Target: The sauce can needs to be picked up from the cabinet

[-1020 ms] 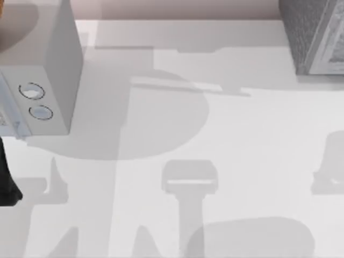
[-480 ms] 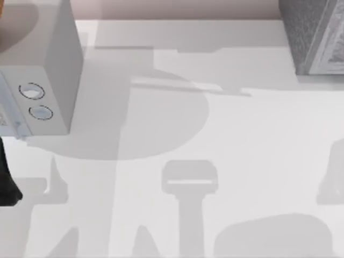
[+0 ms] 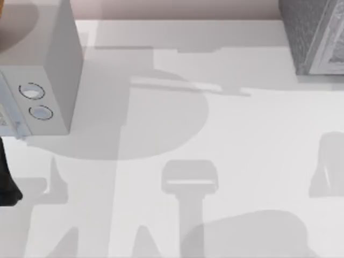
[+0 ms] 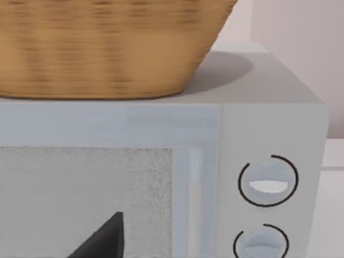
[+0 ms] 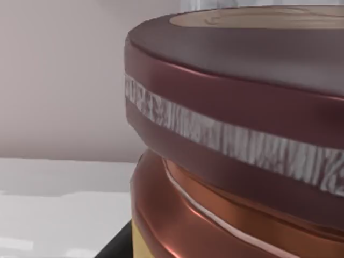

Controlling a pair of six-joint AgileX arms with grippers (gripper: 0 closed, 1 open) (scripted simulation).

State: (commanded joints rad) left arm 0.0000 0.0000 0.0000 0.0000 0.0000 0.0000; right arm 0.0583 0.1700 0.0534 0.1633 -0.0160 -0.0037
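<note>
The sauce can (image 5: 242,134) looms very close in the right wrist view, with a dark maroon rim, a tan top and a coppery-orange side. My right gripper is shut on it, and one black finger (image 5: 117,244) lies against its lower side. A pale wall and the white table lie behind the can. The cabinet (image 3: 312,32), dark grey and speckled with a white-framed front, stands at the table's far right corner. My left arm (image 3: 6,183) stays at the table's left edge, its gripper (image 4: 102,242) facing the pale box's door.
A smooth pale grey box with two round dials (image 3: 43,70) stands at the far left, with a wicker basket (image 4: 107,48) on top of it. Arm shadows fall across the white table (image 3: 242,134).
The large shadow near the table's front edge swung right, then back left, and the shadow at the right edge shifted with it. My left arm has not moved.
</note>
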